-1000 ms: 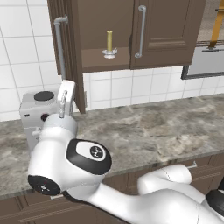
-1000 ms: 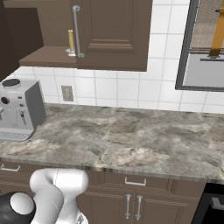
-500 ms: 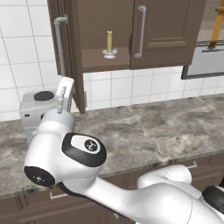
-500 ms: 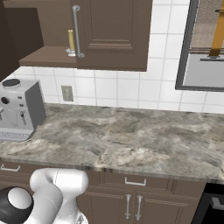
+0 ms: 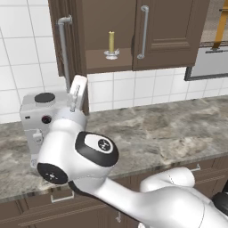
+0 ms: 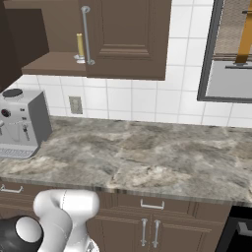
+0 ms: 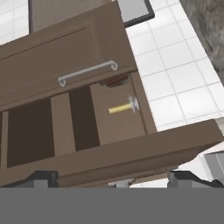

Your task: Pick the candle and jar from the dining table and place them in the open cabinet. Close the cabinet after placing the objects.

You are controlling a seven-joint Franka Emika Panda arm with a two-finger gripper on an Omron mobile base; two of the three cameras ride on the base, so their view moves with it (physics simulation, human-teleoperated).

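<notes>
No writing, labels, brand marks or numbers can be read anywhere here; every surface in sight carries no lettering at all.

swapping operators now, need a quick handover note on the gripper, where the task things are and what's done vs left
Gripper: open, holding nothing, facing the cabinet.
Candle: upright on the cabinet's bottom shelf, behind the open left door.
Jar: a reddish-brown shape deeper in the cabinet, beyond the candle, is probably it; mostly hidden by the closed door.
Done: candle already in the cabinet, jar apparently too.
Left: confirm the jar, then swing the open door shut.
</notes>
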